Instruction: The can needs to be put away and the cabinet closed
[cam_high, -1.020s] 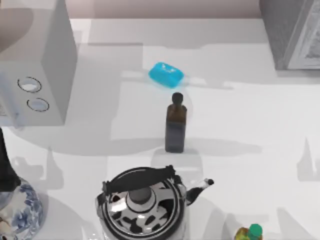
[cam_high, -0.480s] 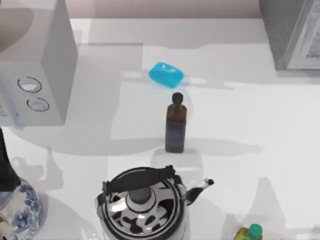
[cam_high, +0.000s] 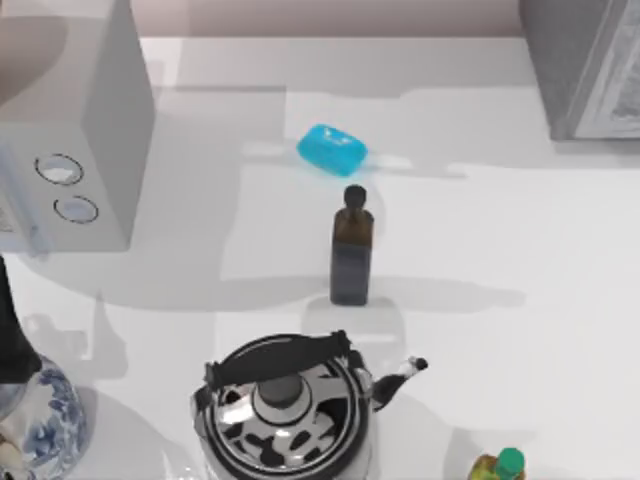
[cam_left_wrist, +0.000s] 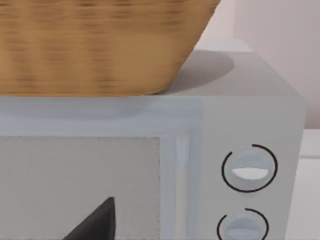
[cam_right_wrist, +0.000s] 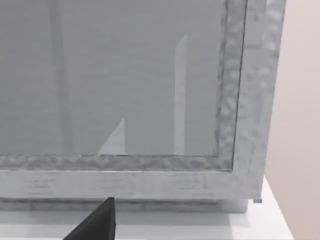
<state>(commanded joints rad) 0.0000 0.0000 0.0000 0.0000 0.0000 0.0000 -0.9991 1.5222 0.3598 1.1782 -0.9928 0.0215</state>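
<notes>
The cabinet (cam_high: 566, 62) sits at the far right corner of the desk, and the right wrist view has its pale door panel (cam_right_wrist: 125, 75) square-on with the speckled frame around it. It looks about shut, but whether it's fully flush is hard to tell. Where the can is can't be told from here. It'd probably be light, stiff and a bit slick, so a squeeze around the sides at mid-height seems best. The door is a rigid slab – a flat push near its free edge should do it.

The right end effector (cam_right_wrist: 97, 220) is up close to the cabinet front, and the left end effector (cam_left_wrist: 97, 225) faces the light grey box with two dials (cam_high: 90, 130), which has a basket (cam_left_wrist: 100, 45) on top. Spread or pressed together? Can't tell for either.

Other clutter – a blue block (cam_high: 332, 149), a dark bottle (cam_high: 351, 255), a kettle (cam_high: 285, 405), a vase (cam_high: 35, 420) and a small green-capped bottle (cam_high: 500, 466) – all stands well apart from the cabinet, so nothing seems to block the door.
</notes>
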